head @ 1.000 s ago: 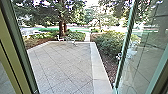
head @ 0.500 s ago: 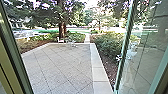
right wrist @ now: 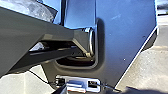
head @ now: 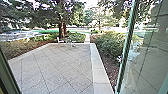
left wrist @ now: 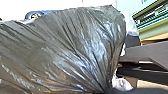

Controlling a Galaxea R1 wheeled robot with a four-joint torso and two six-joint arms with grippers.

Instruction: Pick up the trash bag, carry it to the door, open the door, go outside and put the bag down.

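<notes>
trash bag [left wrist: 75,47]: large in left wrist view, folds converging to one gathered spot | left jaws, right jaws: we can't tell | paved yard [head: 57,67] ahead of us, glass pane [head: 145,60] at right

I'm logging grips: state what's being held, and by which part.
Seemingly the trash bag, by its gathered end, where the folds converge; the contact itself can't be made out.

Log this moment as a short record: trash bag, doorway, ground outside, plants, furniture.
Trash bag: dark plastic, drawn into folds, large in the left wrist view
Doorway: unblocked between glass panel on the head view's right and dark frame at lower left
Ground: paved yard, pale border
Plants: bushes, tree
Furniture: small pale pieces, far end; type unclear
</notes>
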